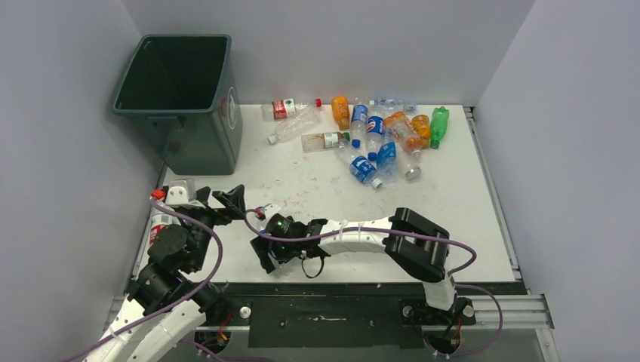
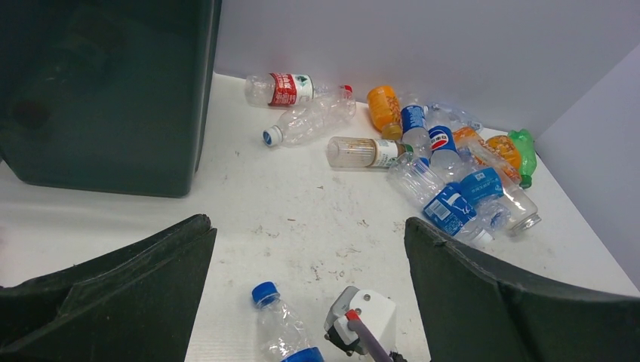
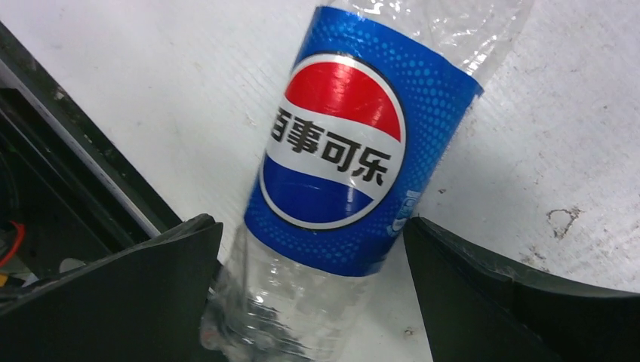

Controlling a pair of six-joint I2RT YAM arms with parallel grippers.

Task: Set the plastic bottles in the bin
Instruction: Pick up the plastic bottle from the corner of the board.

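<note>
The right gripper (image 3: pixel 311 249) is spread open around a blue-label bottle (image 3: pixel 336 151) lying on the table (image 1: pixel 302 188) near its front edge. The left gripper (image 2: pixel 309 249) is also open and empty; most other bottles (image 1: pixel 377 136) lie heaped at the far side, right of the bin (image 1: pixel 204 139).

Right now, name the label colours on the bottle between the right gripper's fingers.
Blue label with a red, white and blue roundel; clearest in right wrist view.

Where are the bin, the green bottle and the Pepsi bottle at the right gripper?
bin (image 1: pixel 198 143), top external view, front wall.
green bottle (image 1: pixel 439 124), top external view, body.
Pepsi bottle (image 3: pixel 336 151), right wrist view, blue label.
</note>
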